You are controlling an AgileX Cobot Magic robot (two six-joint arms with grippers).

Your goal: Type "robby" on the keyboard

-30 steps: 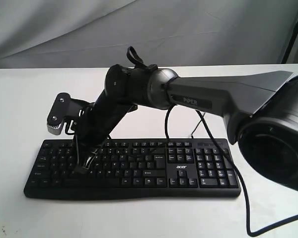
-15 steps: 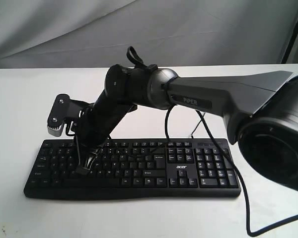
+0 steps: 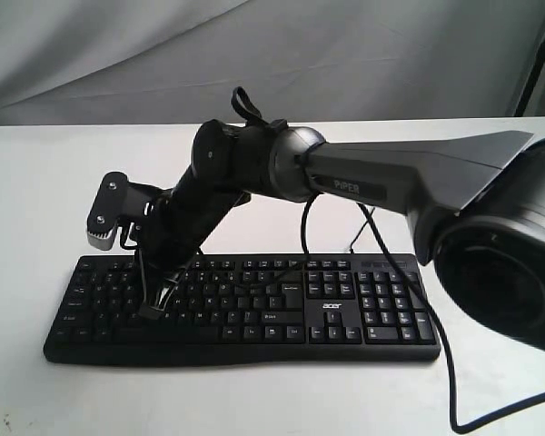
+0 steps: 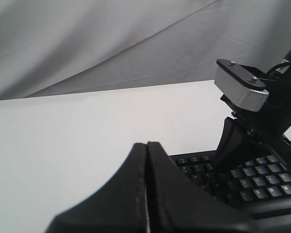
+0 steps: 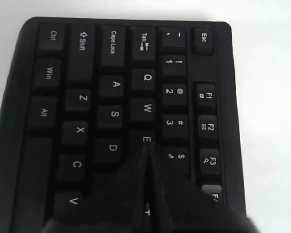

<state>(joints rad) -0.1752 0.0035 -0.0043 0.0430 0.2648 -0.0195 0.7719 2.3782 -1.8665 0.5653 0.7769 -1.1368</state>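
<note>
Fingers of right pincer (image 5: 146,147) pressed together to one point, tip low over the keyboard (image 5: 82,104) directly beneath, just past E where R should lie; contact unclear. Left pincer (image 4: 146,145), also closed, waits off to its side. Letters entered so far: cannot tell; probably an "r" in hand.

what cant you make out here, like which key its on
Right wrist view: the shut right gripper covers the keyboard past E, so the key under its tip is hidden.
Exterior view: legends too small to read.
Left wrist view: left gripper hides part of the keyboard.
</note>
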